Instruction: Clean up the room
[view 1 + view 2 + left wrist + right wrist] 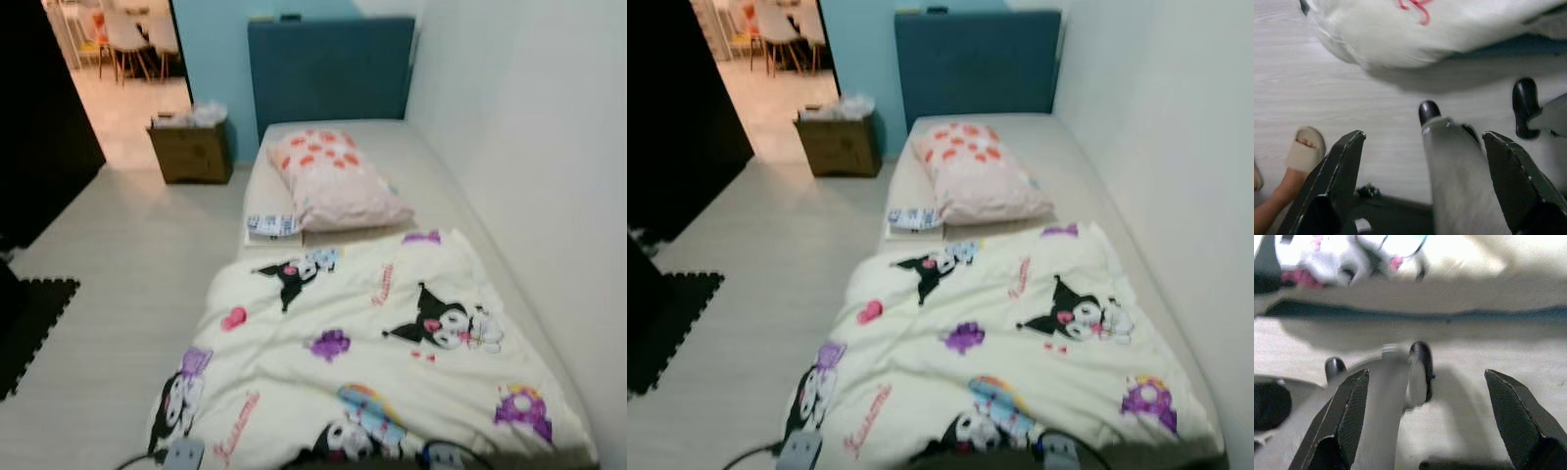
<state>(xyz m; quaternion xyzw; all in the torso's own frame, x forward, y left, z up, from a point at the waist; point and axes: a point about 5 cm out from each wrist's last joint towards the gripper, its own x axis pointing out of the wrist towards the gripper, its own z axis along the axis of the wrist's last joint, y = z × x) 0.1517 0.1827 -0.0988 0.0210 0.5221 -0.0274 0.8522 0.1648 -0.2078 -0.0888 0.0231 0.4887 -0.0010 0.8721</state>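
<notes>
A bed [460,196] with a blue headboard [328,69] stands against the right wall. A white cartoon-print blanket [362,343] lies crumpled over its near half and hangs off the left side. A pink spotted pillow [338,181] lies near the head, with a small folded paper or cloth [271,226] at the mattress edge beside it. My left gripper [1422,166] hangs open over the floor below the blanket's edge [1415,29]. My right gripper [1425,404] hangs open beside the bed's foot, with my own leg between the fingers in view.
A brown box [191,149] full of items stands on the floor left of the headboard. A black foam mat [34,323] lies at the left. A doorway [122,59] leads to a room with chairs. A person's sandalled foot [1300,154] stands near my left arm.
</notes>
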